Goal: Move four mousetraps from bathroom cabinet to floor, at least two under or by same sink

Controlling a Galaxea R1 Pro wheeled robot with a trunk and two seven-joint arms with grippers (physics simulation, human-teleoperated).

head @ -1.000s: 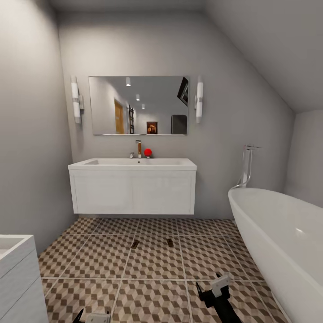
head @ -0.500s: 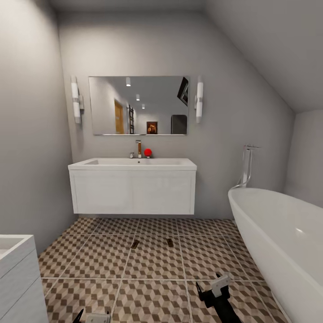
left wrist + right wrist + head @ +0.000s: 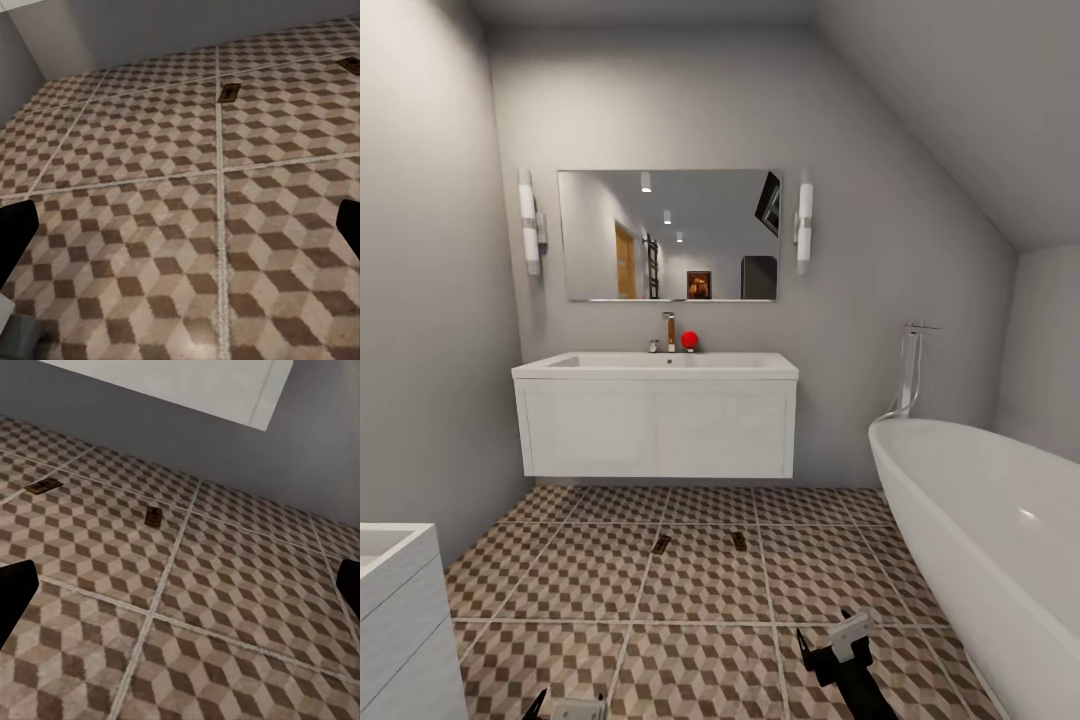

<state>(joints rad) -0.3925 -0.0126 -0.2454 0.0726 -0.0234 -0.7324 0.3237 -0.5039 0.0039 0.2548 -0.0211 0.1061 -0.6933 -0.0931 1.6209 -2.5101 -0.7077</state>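
Observation:
Two mousetraps lie flat on the patterned bathroom floor [image 3: 700, 590] in front of the white wall-hung bathroom sink [image 3: 656, 366]: one mousetrap [image 3: 661, 544] to the left, the other mousetrap [image 3: 738, 540] to the right. The left wrist view shows them as mousetrap [image 3: 229, 92] and mousetrap [image 3: 349, 64]; the right wrist view as mousetrap [image 3: 43, 486] and mousetrap [image 3: 153, 516]. My left gripper [image 3: 572, 708] [image 3: 180, 232] and right gripper [image 3: 836, 642] [image 3: 180, 585] hang open over bare tiles, well short of the traps, holding nothing. The cabinet is in view.
An oval white bathtub [image 3: 990, 540] with a chrome floor tap [image 3: 908, 372] fills the right side. A second white unit [image 3: 395, 610] stands at the near left. A mirror [image 3: 668, 235] hangs above the sink, and a red ball [image 3: 689, 340] sits by its tap.

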